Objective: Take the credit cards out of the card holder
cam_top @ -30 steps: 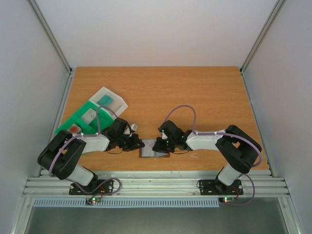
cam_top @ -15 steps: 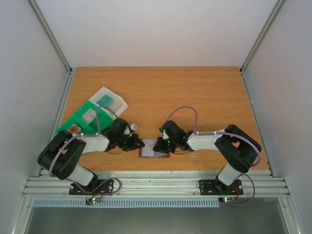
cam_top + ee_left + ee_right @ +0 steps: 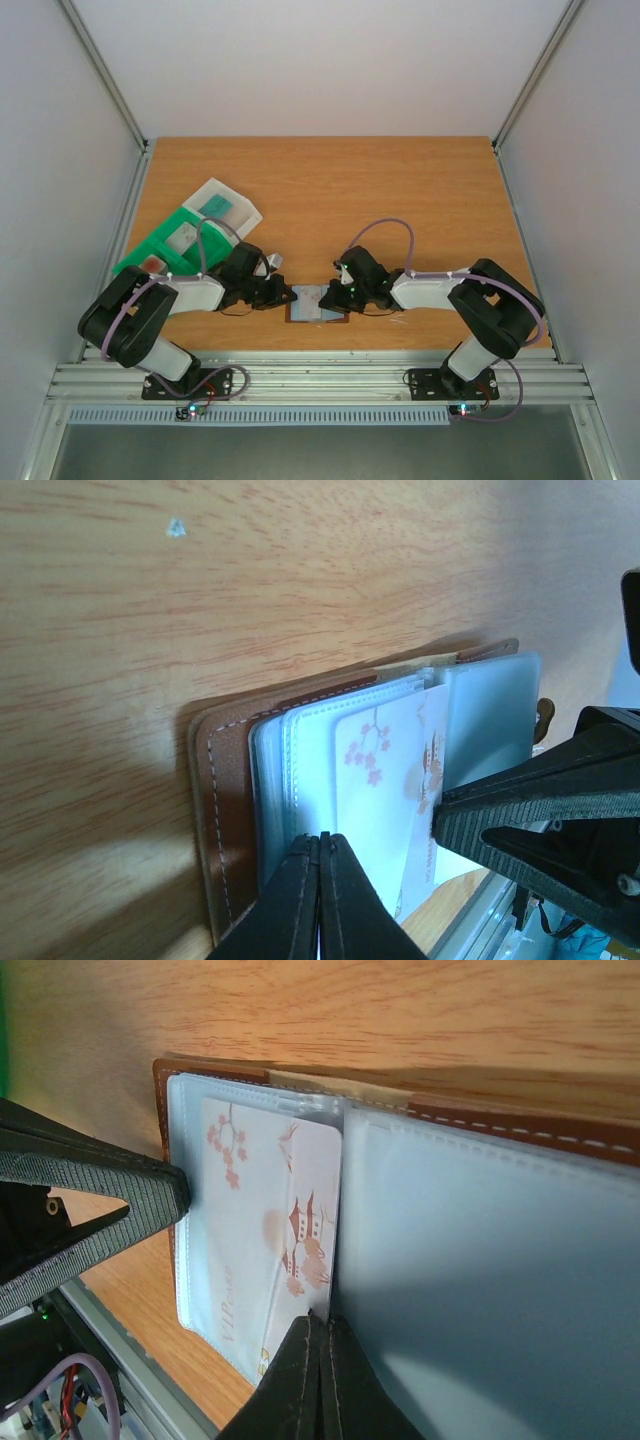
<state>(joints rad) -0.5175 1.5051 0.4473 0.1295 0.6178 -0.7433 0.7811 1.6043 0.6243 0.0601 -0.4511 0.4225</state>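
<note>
Closest to the arms' bases, the card holder (image 3: 316,305) lies opened flat on the table (image 3: 430,190), brown leather down and clear grey-blue sleeves up, with an arm reaching in from each side. The left gripper (image 3: 320,842) has its fingers pressed together with nothing visibly between them. Its tips rest on the sleeves at the card holder's left edge, which reads as a hold-down rather than a grasp. The right gripper (image 3: 322,1322) is likewise closed, its tips meeting at the edge of a pale card (image 3: 262,1240) printed with pink blossom and a pagoda, right at the card holder's central fold. Whether the card's edge is actually caught between those tips cannot be told. The step in hand looks like drawing this card out of its sleeve. To do it well, the right arm should pull flat and slow toward the card holder's right half, while the left tips bear down so the card holder neither slides nor folds up. If the pinch is only on plastic, the sleeve will lift with the card, so a fresh grip on the bare card edge would be wiser. Well beyond the card holder's left side, a green tray (image 3: 160,245) and a clear box (image 3: 228,205) sit farther back, likely where cards go
</note>
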